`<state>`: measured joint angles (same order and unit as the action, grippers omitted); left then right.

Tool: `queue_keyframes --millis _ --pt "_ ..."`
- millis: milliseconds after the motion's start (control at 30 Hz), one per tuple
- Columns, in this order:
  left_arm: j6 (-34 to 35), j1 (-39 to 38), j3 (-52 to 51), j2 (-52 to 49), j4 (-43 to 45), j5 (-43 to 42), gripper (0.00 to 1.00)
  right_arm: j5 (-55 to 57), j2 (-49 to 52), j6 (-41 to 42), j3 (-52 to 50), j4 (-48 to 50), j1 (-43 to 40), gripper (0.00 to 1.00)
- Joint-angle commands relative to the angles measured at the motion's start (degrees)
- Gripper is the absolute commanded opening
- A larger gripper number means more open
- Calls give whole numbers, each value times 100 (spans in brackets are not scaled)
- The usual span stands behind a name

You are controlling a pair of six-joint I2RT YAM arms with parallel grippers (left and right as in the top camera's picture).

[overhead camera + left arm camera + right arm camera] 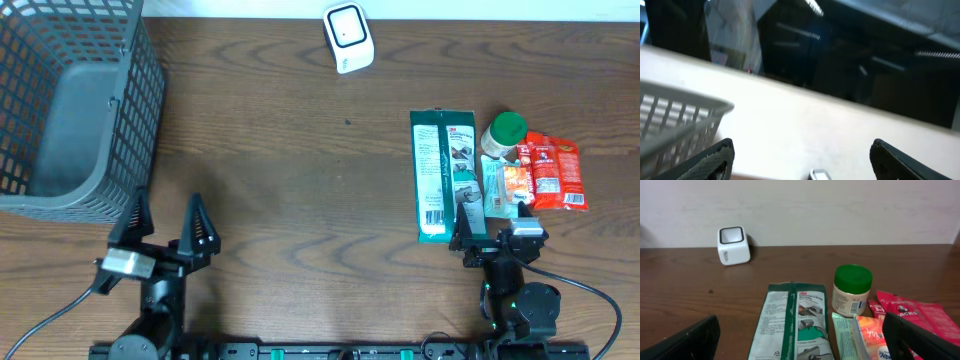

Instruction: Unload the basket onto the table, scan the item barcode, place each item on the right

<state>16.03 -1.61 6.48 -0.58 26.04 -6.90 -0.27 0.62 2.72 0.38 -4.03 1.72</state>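
Green package (441, 175) lies flat just ahead of the right gripper (494, 222), jaws wide; left gripper (167, 205) jaws likewise wide.

Inspector: Surface under inspection?

Clerk: Table (300, 190), dark brown wood with a visible grain, spanning the whole overhead view. One small dark speck (347, 122) lies toward one o'clock of centre.

Inspector: Containers?

Clerk: One basket (140, 140), grey plastic, at ten o'clock. It stands upright with an open top, lattice walls and a solid floor, and it runs out of frame at nine and twelve o'clock. The left wrist view shows its rim at eight o'clock.

Inspector: Surroundings?

Clerk: Wall (840, 210), pale and plain, meets the table's far edge at twelve o'clock in the right wrist view. The left wrist view shows a dark area (850, 55) with streaks of light above the pale band; nature undetermined.
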Motion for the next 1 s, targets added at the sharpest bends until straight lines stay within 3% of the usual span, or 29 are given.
queue_keyframes --millis 0,233,633,967 --pt "-98 -11 -291 46 66 48 87 -24 -31 -66 -9 -17 -39 99" --pt "-96 -9 -625 46 -52 44 87 -24 -31 -66 -9 -17 -39 99" --pt "-114 -7 -625 48 -2166 46 87 -24 -31 -66 -9 -17 -39 99" --pt "-1414 -9 -625 48 -2380 -470 87 -24 -31 -66 -9 -17 -39 99"
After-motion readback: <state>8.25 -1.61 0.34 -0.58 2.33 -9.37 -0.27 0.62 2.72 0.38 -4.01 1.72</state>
